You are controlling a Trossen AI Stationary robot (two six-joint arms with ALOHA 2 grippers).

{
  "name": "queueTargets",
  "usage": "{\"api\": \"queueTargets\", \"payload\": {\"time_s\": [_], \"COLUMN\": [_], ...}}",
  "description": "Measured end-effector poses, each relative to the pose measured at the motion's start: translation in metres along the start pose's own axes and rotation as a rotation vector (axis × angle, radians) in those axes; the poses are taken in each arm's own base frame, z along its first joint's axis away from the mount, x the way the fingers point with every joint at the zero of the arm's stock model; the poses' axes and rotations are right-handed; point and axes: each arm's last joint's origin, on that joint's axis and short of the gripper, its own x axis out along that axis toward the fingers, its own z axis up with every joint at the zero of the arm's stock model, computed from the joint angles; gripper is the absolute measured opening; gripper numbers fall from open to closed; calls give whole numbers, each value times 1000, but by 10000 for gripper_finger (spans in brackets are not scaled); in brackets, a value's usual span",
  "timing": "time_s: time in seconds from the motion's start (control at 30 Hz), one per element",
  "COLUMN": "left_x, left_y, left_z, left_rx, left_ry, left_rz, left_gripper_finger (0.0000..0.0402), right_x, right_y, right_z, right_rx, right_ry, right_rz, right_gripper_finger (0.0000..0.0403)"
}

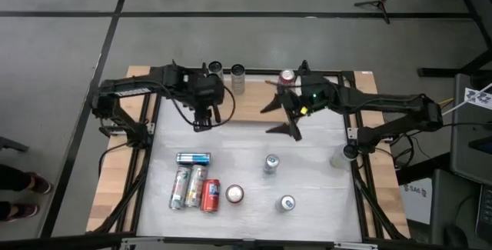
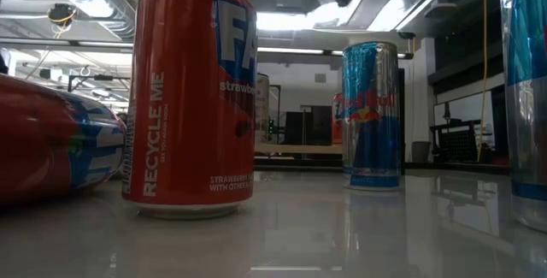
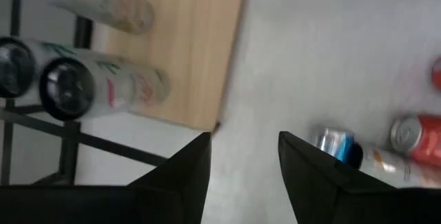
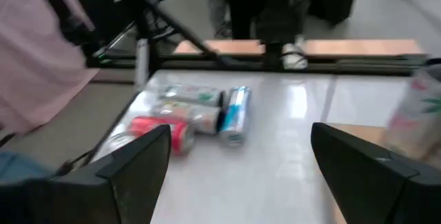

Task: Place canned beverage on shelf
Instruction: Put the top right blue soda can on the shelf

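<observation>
Cans on the shelf at the table's far edge; both grippers empty.

The wooden shelf carries three pale cans at its left end and a red-topped can further right. The left gripper hangs above the shelf's front edge, fingers parted, holding nothing. The right gripper is spread wide, empty. More cans lie on the glossy white table. Grey floor surrounds it.

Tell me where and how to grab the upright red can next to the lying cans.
Grip the red can across its round side wall, near mid-height, coming straight down from above. It stands upright, so its wall is vertical. Set the fingers front to back, since a lying can sits close on one side and another upright can on the other.
</observation>
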Motion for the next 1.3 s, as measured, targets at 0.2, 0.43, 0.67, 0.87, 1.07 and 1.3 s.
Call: {"api": "queueTargets", "payload": {"time_s": [0.2, 0.43, 0.67, 0.87, 1.07, 1.3], "left_x": [-6, 10, 42, 71, 94, 102], "left_y": [14, 14, 6, 1, -3, -9], "left_z": [-28, -61, -74, -75, -79, -82], "left_rx": [-69, -117, -129, -135, -141, -127], "left_ry": [-158, -386, -495, -542, -572, -576], "left_rz": [7, -17, -60, -67, -69, -81], "left_gripper_finger": [158, 158, 158, 158, 158, 158], "right_x": [-2, 0, 13, 23, 34, 55], "right_y": [30, 55, 64, 72, 87, 96], "right_z": [10, 8, 2, -9, -18, -32], "right_rx": [-31, -74, 13, 105, 149, 306], "right_ry": [156, 232, 279, 354, 409, 445], "right_rz": [52, 105, 78, -97, -80, -223], "right_gripper_finger": [346, 346, 346, 346, 346, 346]}}
